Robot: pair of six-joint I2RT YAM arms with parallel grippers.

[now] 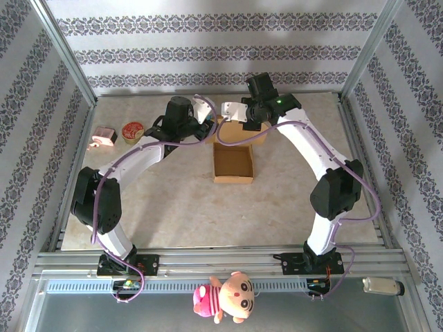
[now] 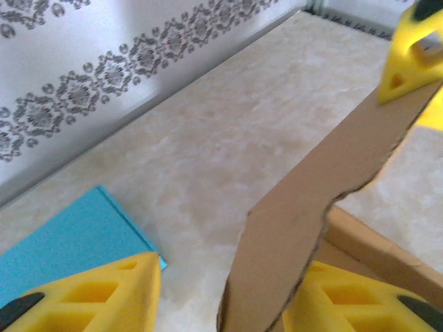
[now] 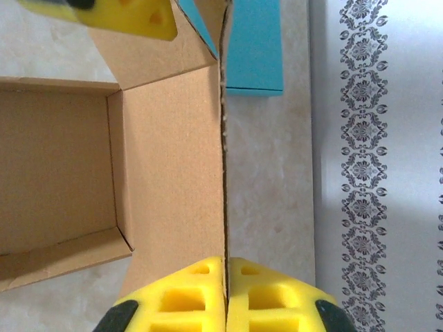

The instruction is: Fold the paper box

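Note:
The brown paper box [image 1: 232, 162] lies open-topped mid-table, its inside [image 3: 55, 173] bare. Its far lid flap [image 1: 242, 135] stands raised. My right gripper [image 3: 226, 277] is shut on that flap's [image 3: 173, 173] upper edge, the cardboard pinched between both yellow pads; it also shows from above [image 1: 243, 123]. My left gripper [image 2: 232, 266] is open around the same flap [image 2: 311, 207], which passes between the jaws close to the right finger [image 2: 360, 297], with a wide gap to the left finger [image 2: 90, 297]. From above it sits at the flap's left end [image 1: 210, 124].
A blue flat sheet [image 3: 252, 41] lies on the table behind the flap, also seen under my left finger [image 2: 69, 242]. A pink object [image 1: 104, 136] and a round red-topped cup [image 1: 132, 131] sit at the back left. The patterned back wall [image 2: 104, 76] is close.

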